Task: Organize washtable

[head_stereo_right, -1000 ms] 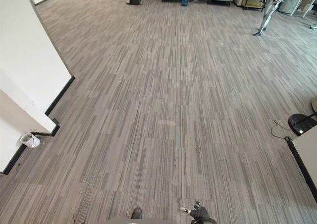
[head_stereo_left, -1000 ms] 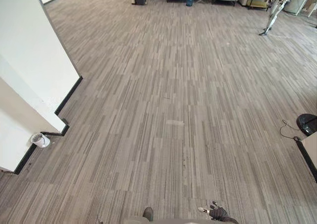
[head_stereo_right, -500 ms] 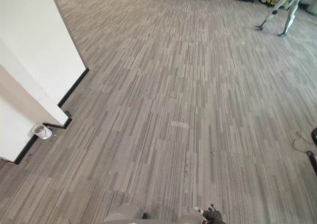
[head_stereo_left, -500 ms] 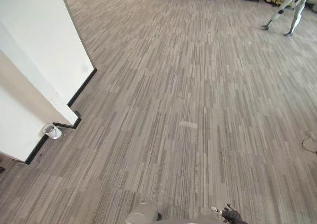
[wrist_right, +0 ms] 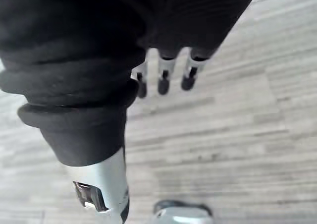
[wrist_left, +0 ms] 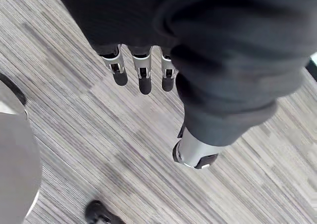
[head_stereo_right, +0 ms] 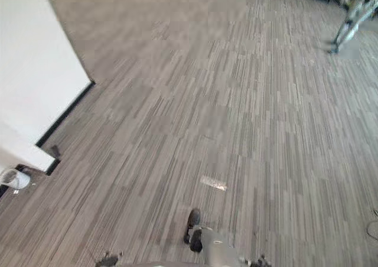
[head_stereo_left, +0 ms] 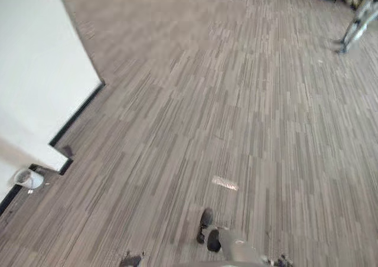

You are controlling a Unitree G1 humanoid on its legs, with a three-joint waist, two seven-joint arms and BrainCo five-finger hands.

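Left eye view: a grey striped floor (head_stereo_left: 236,101) is seen running from near to far. A white wall (head_stereo_left: 35,60) is set along the left, edged at its foot by a black skirting (head_stereo_left: 77,116), and a stepped corner is formed at the near left. At the foot of that corner, on the floor just beside the skirting, a small white cup (head_stereo_left: 26,177) is seen; what is in it cannot be told. A pale patch (head_stereo_left: 225,183) is marked on the floor near the middle. At the far right, the silver legs of another humanoid robot (head_stereo_left: 357,28) are shown, blurred.

In the left wrist view the left hand (wrist_left: 144,78) is held over the floor, its fingers straight and relaxed, with nothing grasped. In the right wrist view the right hand (wrist_right: 164,81) is likewise released above the floor, and nothing is held in it. Where the task's thing stands cannot be told.
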